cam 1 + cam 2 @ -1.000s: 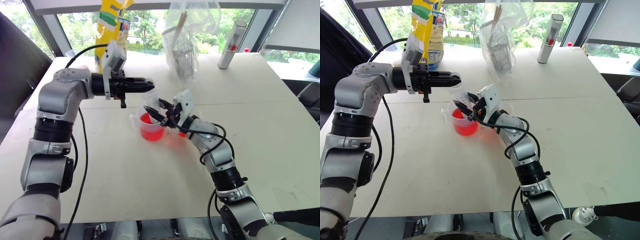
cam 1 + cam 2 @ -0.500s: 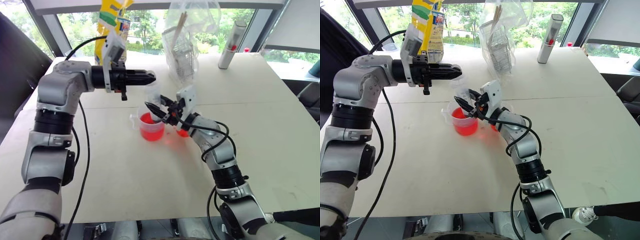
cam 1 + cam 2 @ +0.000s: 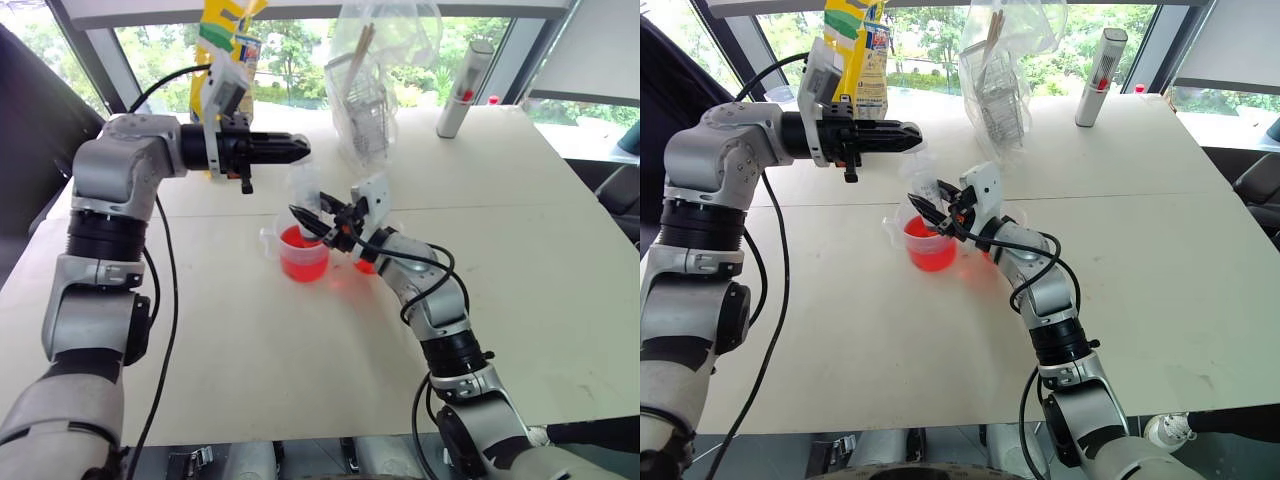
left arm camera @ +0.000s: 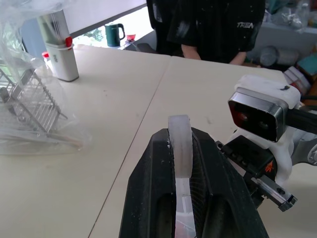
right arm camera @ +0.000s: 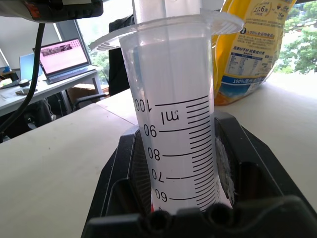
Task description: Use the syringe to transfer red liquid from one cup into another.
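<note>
Syringe (image 3: 306, 190) stands upright over the handled beaker (image 3: 303, 255) of red liquid (image 3: 303, 262) on the bench (image 3: 520, 250); right gripper (image 3: 312, 222) jaws clamp its barrel, left gripper (image 3: 296, 150) jaws pinch its plunger ring.

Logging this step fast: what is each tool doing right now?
Left tool: shut on the syringe's plunger ring.
Right tool: shut on the syringe barrel, above the handled beaker.

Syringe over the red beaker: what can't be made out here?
- Syringe tip: hidden in the head views by the right gripper and the beaker rim, so whether it reaches the red liquid is unclear.
- Fill level: the barrel's lower part is hidden behind the fingers in the right wrist view.
- Smaller cup: mostly hidden behind the right arm.
</note>
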### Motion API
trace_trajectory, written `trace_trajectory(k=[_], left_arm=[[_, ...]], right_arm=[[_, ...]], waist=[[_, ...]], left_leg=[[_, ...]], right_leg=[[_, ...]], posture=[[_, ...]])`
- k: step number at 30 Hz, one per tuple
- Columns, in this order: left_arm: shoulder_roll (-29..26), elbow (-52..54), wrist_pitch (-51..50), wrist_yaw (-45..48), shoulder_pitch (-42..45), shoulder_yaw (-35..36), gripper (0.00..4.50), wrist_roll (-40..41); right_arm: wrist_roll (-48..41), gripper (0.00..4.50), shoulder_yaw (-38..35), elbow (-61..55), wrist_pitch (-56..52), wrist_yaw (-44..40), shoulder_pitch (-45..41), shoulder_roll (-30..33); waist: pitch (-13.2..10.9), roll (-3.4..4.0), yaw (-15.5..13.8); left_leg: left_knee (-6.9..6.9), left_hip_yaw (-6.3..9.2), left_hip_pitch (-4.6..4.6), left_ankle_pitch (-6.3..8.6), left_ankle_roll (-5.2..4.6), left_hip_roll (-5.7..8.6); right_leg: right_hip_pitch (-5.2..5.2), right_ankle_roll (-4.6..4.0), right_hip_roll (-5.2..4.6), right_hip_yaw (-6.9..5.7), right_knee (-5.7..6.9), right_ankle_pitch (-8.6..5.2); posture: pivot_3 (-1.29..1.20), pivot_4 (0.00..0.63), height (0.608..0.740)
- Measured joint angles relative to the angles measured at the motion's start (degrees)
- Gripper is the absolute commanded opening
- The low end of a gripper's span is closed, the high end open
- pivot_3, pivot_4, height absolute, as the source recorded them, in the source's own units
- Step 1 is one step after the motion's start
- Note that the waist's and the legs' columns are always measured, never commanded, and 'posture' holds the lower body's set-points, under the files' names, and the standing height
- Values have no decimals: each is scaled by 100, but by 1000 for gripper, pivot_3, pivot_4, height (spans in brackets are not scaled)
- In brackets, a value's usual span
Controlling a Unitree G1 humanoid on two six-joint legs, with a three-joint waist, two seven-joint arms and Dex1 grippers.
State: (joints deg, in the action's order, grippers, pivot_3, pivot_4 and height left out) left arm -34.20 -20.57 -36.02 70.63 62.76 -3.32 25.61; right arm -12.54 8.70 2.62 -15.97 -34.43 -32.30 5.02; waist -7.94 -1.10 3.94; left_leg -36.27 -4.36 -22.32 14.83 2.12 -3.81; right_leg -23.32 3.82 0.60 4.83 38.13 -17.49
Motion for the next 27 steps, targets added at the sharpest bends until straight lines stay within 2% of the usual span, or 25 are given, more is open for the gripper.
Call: trace_trajectory(k=[22, 24, 25, 27], left_arm=[[-9, 20, 100, 20, 29, 1, 39, 12], [-42, 123, 99, 17, 19, 17, 908, 31], [-59, 171, 108, -47, 10, 95, 1172, 41], [-105, 250, 113, -135, 9, 266, 2132, 69]], right_arm=[[76, 1387, 10, -31, -11, -4, -40, 87], [116, 1387, 30, -71, 6, -11, -88, 141], [135, 1387, 85, -87, -1, -59, -114, 180], [187, 1387, 216, -85, -15, -114, -112, 228]], waist=[[0, 0, 0], [0, 0, 3], [0, 0, 5], [0, 0, 8]], left_leg=[[0, 0, 0, 0, 0, 0], [0, 0, 0, 0, 0, 0], [0, 0, 0, 0, 0, 0], [1, 1, 1, 0, 0, -1]], right_leg=[[0, 0, 0, 0, 0, 0], [0, 0, 0, 0, 0, 0], [0, 0, 0, 1, 0, 0], [-1, 0, 1, 1, 0, 0]], posture=[[0, 150, 739], [0, 150, 739], [0, 150, 739], [0, 150, 739]])
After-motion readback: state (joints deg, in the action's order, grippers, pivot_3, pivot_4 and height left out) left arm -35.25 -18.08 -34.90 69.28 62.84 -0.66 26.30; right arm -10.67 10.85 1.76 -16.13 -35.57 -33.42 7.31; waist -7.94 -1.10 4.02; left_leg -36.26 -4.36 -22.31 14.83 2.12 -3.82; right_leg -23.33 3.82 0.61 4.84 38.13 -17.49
